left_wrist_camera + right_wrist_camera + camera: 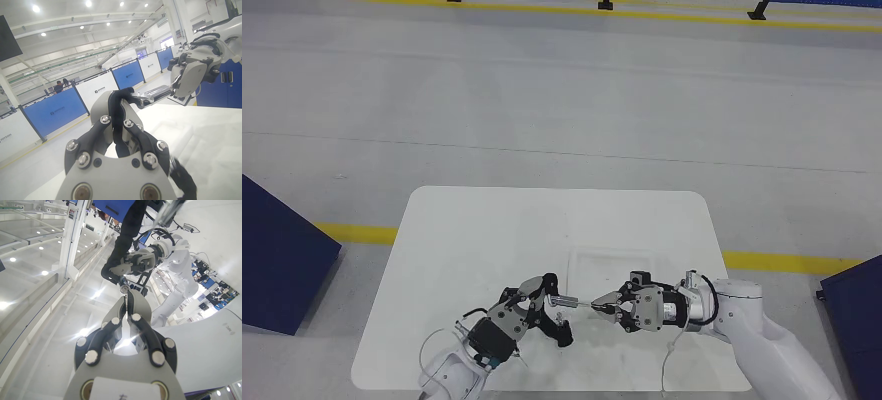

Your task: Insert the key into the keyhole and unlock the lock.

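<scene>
Top camera high above the bench (492,230), looking down on both jaws, each wrist camera close behind its own jaws, facing the other jaws, all three share the lock (564,299) and key (126,298) between the jaws

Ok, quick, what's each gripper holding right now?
Left gripper: closed, holding the lock by its black cable.
Right gripper: closed on the key, with the tip at the keyhole end of the lock.
</scene>
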Action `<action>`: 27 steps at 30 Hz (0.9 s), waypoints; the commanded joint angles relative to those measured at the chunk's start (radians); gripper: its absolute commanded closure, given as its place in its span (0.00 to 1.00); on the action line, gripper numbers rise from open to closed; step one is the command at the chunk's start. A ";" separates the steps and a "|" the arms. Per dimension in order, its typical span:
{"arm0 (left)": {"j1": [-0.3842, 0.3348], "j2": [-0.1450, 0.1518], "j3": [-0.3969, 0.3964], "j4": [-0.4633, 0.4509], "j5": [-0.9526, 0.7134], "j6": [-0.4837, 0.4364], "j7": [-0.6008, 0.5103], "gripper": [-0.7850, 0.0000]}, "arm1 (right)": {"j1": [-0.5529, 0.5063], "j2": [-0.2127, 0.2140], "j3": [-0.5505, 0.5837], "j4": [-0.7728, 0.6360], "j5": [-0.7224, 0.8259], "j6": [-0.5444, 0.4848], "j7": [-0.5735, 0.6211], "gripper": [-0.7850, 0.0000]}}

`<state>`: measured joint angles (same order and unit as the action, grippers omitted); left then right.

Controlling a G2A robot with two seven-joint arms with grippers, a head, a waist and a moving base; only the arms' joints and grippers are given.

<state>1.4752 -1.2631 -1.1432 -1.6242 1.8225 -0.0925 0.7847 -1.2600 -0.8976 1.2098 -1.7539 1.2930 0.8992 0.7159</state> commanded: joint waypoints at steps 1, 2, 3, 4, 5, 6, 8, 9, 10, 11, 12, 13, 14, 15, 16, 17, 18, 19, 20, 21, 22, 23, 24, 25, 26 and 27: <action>0.000 0.001 0.000 0.001 0.000 0.002 0.001 1.00 | 0.005 0.000 0.001 0.003 0.002 0.008 -0.009 1.00; 0.000 0.001 -0.001 0.002 -0.001 0.003 0.002 1.00 | 0.007 -0.001 0.001 0.003 0.003 0.009 -0.012 1.00; 0.000 0.001 -0.002 0.004 -0.002 0.003 0.001 1.00 | 0.008 -0.001 0.000 0.003 0.004 0.009 -0.013 1.00; 0.000 0.001 -0.002 0.004 -0.003 0.003 0.002 1.00 | 0.009 -0.001 0.000 0.004 0.004 0.008 -0.015 1.00; -0.001 0.002 -0.002 0.005 -0.003 0.003 0.002 1.00 | 0.009 -0.002 0.000 0.004 0.005 0.006 -0.015 1.00; -0.001 0.002 -0.002 0.006 -0.004 0.003 0.003 1.00 | 0.010 -0.002 0.000 0.003 0.002 0.004 -0.017 1.00; 0.000 0.002 -0.001 0.007 -0.007 0.005 0.002 1.00 | 0.009 -0.002 -0.001 0.003 0.000 0.005 -0.017 1.00; -0.001 0.003 -0.001 0.007 -0.006 0.004 0.002 1.00 | 0.009 -0.002 -0.001 0.003 -0.002 0.005 -0.018 1.00; -0.001 0.003 -0.001 0.007 -0.006 0.004 0.002 1.00 | 0.010 -0.002 -0.002 0.002 -0.003 0.006 -0.016 1.00; -0.002 0.003 -0.001 0.007 -0.004 0.005 0.003 1.00 | 0.010 -0.002 -0.002 0.004 -0.003 0.009 -0.016 1.00; -0.002 0.004 -0.001 0.007 0.003 0.008 0.001 1.00 | 0.010 -0.002 -0.003 0.005 -0.002 0.012 -0.015 1.00; -0.002 0.004 -0.001 0.006 0.008 0.011 0.003 1.00 | 0.010 -0.002 -0.004 0.007 0.002 0.019 -0.014 1.00; -0.002 0.005 -0.002 0.006 0.014 0.016 0.004 1.00 | 0.010 -0.002 -0.005 0.010 0.007 0.029 -0.012 1.00; -0.003 0.005 -0.002 0.005 0.024 0.021 0.006 1.00 | 0.011 -0.002 -0.006 0.015 0.015 0.039 -0.013 1.00; -0.002 0.006 -0.003 0.006 0.031 0.025 0.007 1.00 | 0.011 -0.003 -0.006 0.024 0.033 0.052 -0.013 1.00; -0.003 0.007 -0.004 0.006 0.040 0.030 0.006 1.00 | 0.015 -0.004 -0.006 0.026 0.041 0.064 -0.018 1.00; -0.003 0.008 -0.004 0.005 0.049 0.034 0.006 1.00 | 0.018 -0.004 -0.006 0.031 0.050 0.075 -0.025 1.00; -0.002 0.008 -0.005 0.005 0.054 0.037 0.006 1.00 | 0.020 -0.005 -0.006 0.036 0.065 0.084 -0.027 1.00; -0.002 0.009 -0.005 0.004 0.059 0.040 0.006 1.00 | 0.023 -0.005 -0.007 0.037 0.073 0.092 -0.032 1.00; -0.001 0.009 -0.005 0.004 0.062 0.042 0.005 1.00 | 0.026 -0.006 -0.006 0.038 0.078 0.096 -0.036 1.00; 0.000 0.010 -0.005 0.003 0.061 0.042 0.006 1.00 | 0.028 -0.006 -0.007 0.038 0.083 0.099 -0.039 1.00; 0.000 0.010 -0.004 0.004 0.055 0.038 0.006 1.00 | 0.030 -0.007 -0.007 0.036 0.082 0.102 -0.042 1.00; 0.001 0.009 -0.002 0.005 0.043 0.032 0.007 1.00 | 0.033 -0.006 -0.007 0.032 0.077 0.102 -0.046 1.00; 0.001 0.009 -0.001 0.006 0.030 0.026 0.010 1.00 | 0.034 -0.006 -0.008 0.026 0.067 0.099 -0.047 1.00; 0.002 0.008 0.001 0.006 0.009 0.016 0.013 1.00 | 0.034 -0.006 -0.009 0.021 0.059 0.093 -0.044 0.46; 0.001 0.008 0.002 0.006 -0.006 0.009 0.017 1.00 | 0.033 -0.006 -0.009 0.016 0.049 0.085 -0.040 0.00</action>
<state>1.4766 -1.2548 -1.1424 -1.6179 1.8328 -0.0762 0.7978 -1.2263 -0.9035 1.2006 -1.7336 1.3503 0.9910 0.6718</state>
